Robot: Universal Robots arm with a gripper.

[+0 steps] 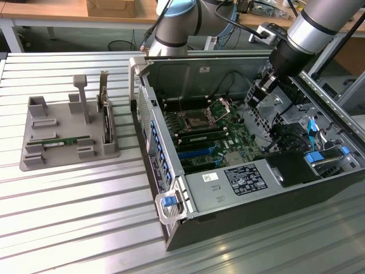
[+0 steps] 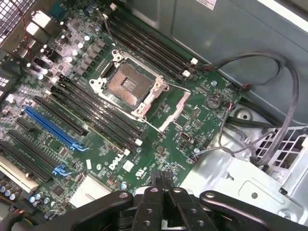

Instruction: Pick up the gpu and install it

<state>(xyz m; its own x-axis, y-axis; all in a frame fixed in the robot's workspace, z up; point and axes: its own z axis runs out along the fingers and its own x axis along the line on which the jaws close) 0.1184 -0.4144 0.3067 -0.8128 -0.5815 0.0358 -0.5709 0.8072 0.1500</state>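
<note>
The jaws (image 2: 163, 185) are closed tight together with nothing between them; in the wrist view the two dark fingers (image 2: 155, 180) meet over the edge of the green motherboard (image 2: 144, 120), clear of its surface. In the exterior view the arm (image 1: 311, 28) reaches down into the open computer case (image 1: 239, 188) at its far end on the exterior view's right, above the metal drive bays.

A memory module (image 1: 63, 141), a thin green stick with a white label, lies flat in a slot of the grey holder tray (image 1: 40, 160) on the ribbed metal tabletop (image 1: 74, 228), well apart from the arm, on the exterior view's left of the case. The gpu, an upright dark card (image 1: 106, 123) with a metal bracket, stands in the same tray just beside it.

On the motherboard, the empty processor socket (image 2: 126, 84) sits between rows of black memory slots (image 2: 96, 113), with a blue slot (image 2: 53, 127) near them.
</note>
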